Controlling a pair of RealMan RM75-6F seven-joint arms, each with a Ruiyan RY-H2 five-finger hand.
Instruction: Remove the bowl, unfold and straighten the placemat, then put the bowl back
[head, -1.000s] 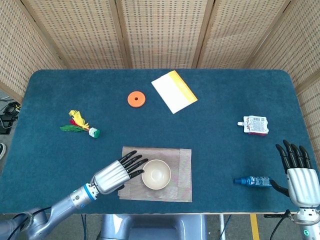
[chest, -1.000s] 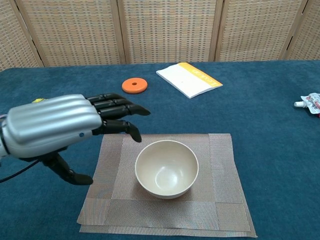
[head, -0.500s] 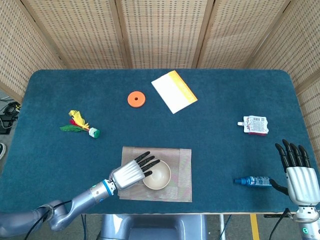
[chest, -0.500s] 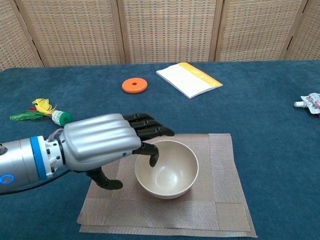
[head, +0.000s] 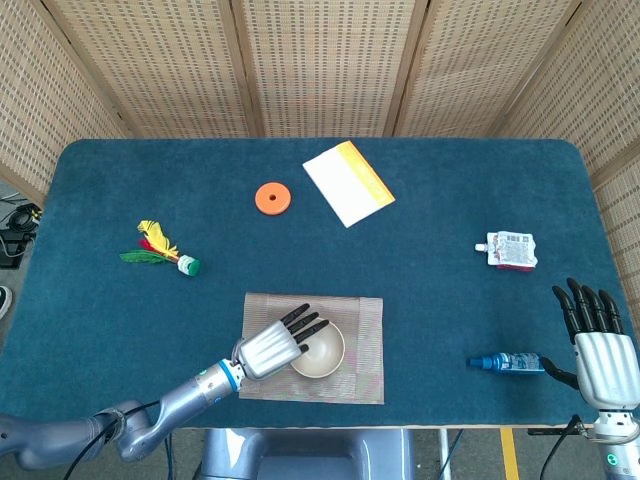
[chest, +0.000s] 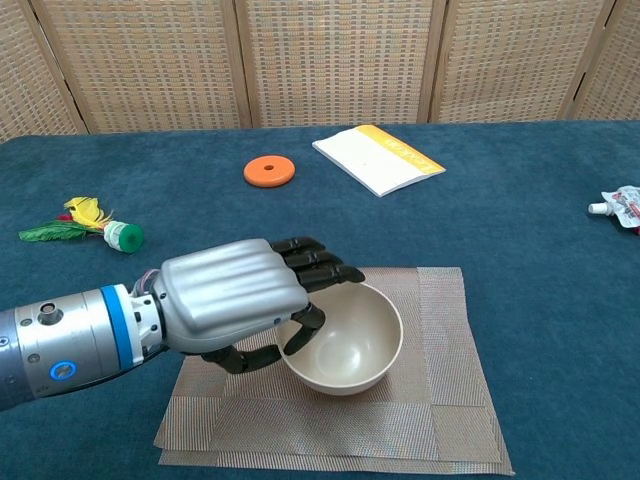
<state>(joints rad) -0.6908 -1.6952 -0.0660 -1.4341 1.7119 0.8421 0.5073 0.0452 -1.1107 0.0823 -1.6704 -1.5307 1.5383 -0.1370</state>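
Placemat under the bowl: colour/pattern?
Placemat is a brownish-grey woven mesh with darker overlapping bands woven in; clearest in the chest view.

A round cream bowl (chest: 345, 340) sits open side up on the woven brown placemat (chest: 440, 420). The placemat lies on the blue table folded in half. The bowl is tipped a little.

both views are evenly and brightly lit by soft, diffuse light from overhead. only faint, short shadows are cast on the desk (head: 420, 250). no glare is seen. the head view is sharp, with slight bowing of the desk edges toward 3 and 9 o'clock. in the chest view everything is rendered crisp.
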